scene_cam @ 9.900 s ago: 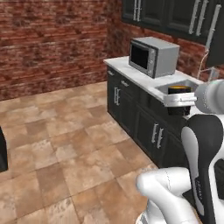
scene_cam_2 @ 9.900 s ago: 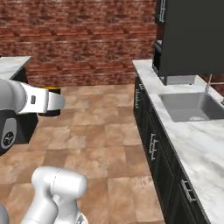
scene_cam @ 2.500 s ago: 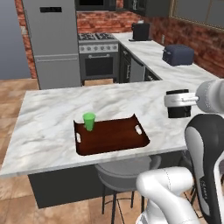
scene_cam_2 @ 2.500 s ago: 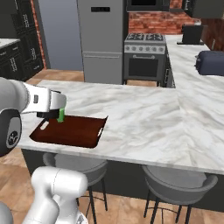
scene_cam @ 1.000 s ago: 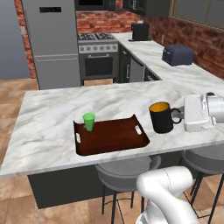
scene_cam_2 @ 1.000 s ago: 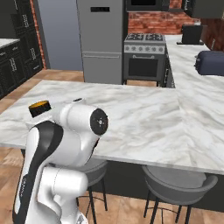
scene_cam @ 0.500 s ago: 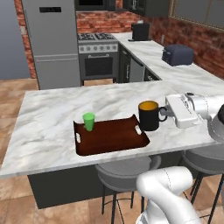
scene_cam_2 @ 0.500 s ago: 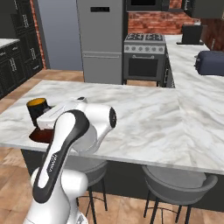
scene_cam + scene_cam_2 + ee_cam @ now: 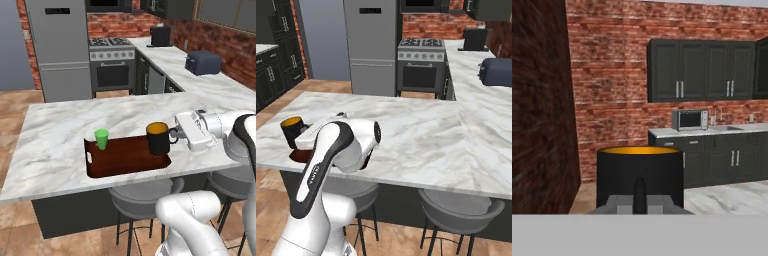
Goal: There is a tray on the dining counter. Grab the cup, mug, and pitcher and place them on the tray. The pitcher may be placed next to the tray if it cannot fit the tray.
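The black mug (image 9: pixel 158 138) with its orange inside stays upright over the right end of the dark wooden tray (image 9: pixel 125 158) on the dining counter (image 9: pixel 55 135). My gripper (image 9: pixel 175 135) is shut on the mug's handle, reaching in from the right. Whether the mug's base touches the tray I cannot tell. The green cup (image 9: pixel 101 138) stands in the tray's far left corner. In the right base view the mug (image 9: pixel 292 130) sits at the counter's left edge with the gripper (image 9: pixel 308 133) beside it and a sliver of tray (image 9: pixel 297 156) below. In the hand view the mug (image 9: pixel 639 172) is just beyond the gripper (image 9: pixel 639 196). The pitcher is out of view.
Two grey stools (image 9: pixel 145 196) stand under the counter's near edge. Behind are a steel fridge (image 9: pixel 60 45), a stove (image 9: pixel 112 67) and a side counter with a dark toaster (image 9: pixel 202 62). The marble top (image 9: pixel 421 135) stretches right of the tray.
My arm has carried the mug leftward, from the bare counter right of the tray to over the tray's right end. The cup and tray have not moved.
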